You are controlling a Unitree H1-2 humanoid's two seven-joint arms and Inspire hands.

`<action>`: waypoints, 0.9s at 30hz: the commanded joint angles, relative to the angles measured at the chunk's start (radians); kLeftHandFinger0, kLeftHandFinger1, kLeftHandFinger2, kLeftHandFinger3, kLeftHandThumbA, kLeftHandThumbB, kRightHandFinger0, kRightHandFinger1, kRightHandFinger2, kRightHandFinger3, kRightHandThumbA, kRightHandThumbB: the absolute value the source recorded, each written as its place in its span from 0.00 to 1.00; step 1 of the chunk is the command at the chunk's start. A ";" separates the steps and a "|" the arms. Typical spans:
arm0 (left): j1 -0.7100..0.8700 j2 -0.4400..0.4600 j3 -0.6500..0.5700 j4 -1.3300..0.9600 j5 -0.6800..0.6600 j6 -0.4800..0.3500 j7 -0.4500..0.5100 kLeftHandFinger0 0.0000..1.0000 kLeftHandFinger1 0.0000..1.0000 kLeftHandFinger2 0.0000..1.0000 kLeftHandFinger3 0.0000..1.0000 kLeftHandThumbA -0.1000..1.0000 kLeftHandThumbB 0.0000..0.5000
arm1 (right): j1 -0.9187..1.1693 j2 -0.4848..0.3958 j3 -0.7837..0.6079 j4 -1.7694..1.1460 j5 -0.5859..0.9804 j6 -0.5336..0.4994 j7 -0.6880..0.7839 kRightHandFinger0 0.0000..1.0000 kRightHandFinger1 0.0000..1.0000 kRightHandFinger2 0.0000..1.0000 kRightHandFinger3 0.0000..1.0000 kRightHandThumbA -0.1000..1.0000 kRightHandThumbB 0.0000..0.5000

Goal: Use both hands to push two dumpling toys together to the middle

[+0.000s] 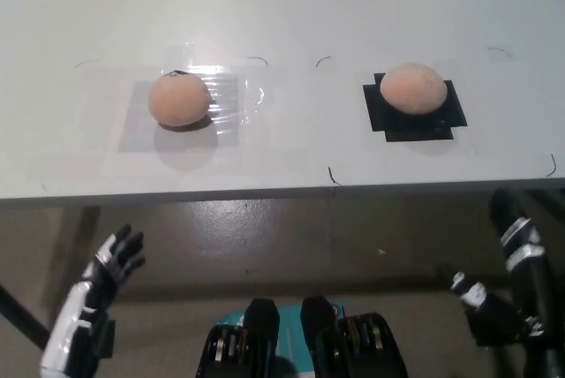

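Dumplings: two round peach soft-looking toys on white worktop (291,166), well apart — left dumpling toy (180,100) on clear film (231,95), right dumpling toy (413,89) on black square mat (445,117). Likely light, squashy; push low on outer flanks. Left robot hand (113,259) and right robot hand (510,263) below worktop edge, released, fingers spread.

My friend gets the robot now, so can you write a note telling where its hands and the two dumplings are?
Left white robot hand: open, low at the left, below the table edge, holding nothing.
Right black robot hand: low at the right, below the edge; fingers unclear.
Left round peach dumpling toy sits on a clear plastic sheet; right round peach dumpling toy on a black square patch.
Done: nothing; toys far apart.
Left: push both to the middle.
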 commanded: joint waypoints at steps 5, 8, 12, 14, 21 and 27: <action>-0.124 0.065 0.072 -0.083 -0.051 0.007 -0.001 1.00 1.00 1.00 1.00 1.00 0.55 | -0.151 -0.074 -0.026 -0.046 0.037 0.044 0.032 1.00 1.00 1.00 1.00 1.00 0.57; -0.179 0.088 0.089 -0.061 -0.071 0.022 -0.009 1.00 1.00 1.00 1.00 1.00 0.51 | -0.198 -0.096 -0.027 -0.026 0.059 0.062 0.045 1.00 1.00 1.00 1.00 1.00 0.62; -0.271 0.121 0.110 -0.008 -0.099 0.045 -0.023 1.00 1.00 1.00 1.00 1.00 0.54 | -0.282 -0.103 -0.043 0.010 0.125 0.122 0.048 1.00 1.00 1.00 1.00 1.00 0.60; -0.303 0.130 0.112 0.021 -0.103 0.044 -0.029 1.00 1.00 1.00 1.00 1.00 0.57 | -0.310 -0.109 -0.052 0.030 0.146 0.133 0.055 1.00 1.00 1.00 1.00 1.00 0.54; -0.475 0.173 0.107 0.182 -0.091 0.090 -0.039 1.00 1.00 1.00 1.00 1.00 0.66 | -0.460 -0.129 -0.085 0.167 0.194 0.179 0.071 1.00 1.00 1.00 1.00 1.00 0.50; -0.626 0.203 0.083 0.348 -0.061 0.132 -0.059 1.00 1.00 1.00 1.00 1.00 0.67 | -0.603 -0.133 -0.107 0.385 0.213 0.159 0.081 1.00 1.00 1.00 1.00 1.00 0.53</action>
